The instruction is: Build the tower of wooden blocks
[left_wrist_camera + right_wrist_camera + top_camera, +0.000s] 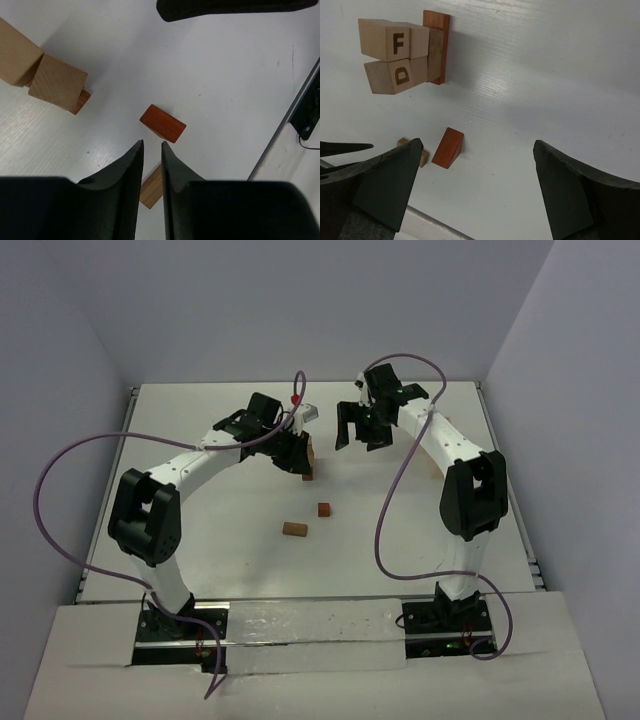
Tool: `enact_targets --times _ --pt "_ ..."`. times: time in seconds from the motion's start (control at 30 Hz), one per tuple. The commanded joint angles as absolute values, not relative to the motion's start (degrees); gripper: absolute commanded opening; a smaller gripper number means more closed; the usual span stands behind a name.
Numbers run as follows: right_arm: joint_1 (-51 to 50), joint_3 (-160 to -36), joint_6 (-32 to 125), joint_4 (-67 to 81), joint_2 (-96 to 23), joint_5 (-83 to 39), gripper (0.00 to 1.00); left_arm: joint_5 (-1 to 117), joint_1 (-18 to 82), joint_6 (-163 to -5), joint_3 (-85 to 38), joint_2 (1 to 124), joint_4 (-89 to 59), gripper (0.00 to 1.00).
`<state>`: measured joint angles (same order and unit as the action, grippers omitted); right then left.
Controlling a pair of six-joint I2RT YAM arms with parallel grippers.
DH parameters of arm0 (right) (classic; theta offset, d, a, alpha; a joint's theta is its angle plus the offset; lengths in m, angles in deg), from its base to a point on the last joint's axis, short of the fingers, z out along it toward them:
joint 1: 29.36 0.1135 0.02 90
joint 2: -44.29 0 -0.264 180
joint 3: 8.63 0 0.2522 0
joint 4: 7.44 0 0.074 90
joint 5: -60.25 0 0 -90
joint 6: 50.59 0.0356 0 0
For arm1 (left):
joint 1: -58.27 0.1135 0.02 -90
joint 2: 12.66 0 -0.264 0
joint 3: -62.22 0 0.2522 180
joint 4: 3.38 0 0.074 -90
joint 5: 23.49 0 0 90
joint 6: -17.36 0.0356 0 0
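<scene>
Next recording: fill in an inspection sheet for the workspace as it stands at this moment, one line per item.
Surface: white table, small specks and scratches seen.
Job's things: tower of tan blocks, letters F and D showing, with a red-brown slab; a loose red-brown block and a brown bar lie apart, nearer the arm bases.
Clutter: nothing seen.
Grippers: left gripper slightly open, nothing between its fingers, close beside the tower; right gripper wide open and empty.
Cables: a purple cable loops off each arm, touching no blocks.
Surroundings: plain grey walls on three sides.
</scene>
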<state>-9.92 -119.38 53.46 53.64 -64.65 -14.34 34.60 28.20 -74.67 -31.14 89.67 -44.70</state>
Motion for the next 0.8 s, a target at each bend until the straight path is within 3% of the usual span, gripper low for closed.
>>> enact_targets --times 0.0,0.43,0.63,0.77 --pt "-10.0 -122.0 53.8 54.2 -64.6 -15.3 1.00 35.8 27.9 -69.1 -36.7 91.0 -47.0 0.29" --pt "-10.1 -123.5 53.9 54.7 -65.8 -15.7 1.00 38.0 28.0 -66.7 -42.2 95.9 -51.6 0.38" --pt "-10.0 -123.6 54.0 54.7 -65.8 -15.8 1.00 38.4 28.0 -67.5 -42.7 96.7 -50.9 0.52" --pt "-10.0 -123.7 54.1 54.7 -66.0 -16.0 1.00 38.7 27.9 -67.8 -43.2 97.3 -50.8 0.57"
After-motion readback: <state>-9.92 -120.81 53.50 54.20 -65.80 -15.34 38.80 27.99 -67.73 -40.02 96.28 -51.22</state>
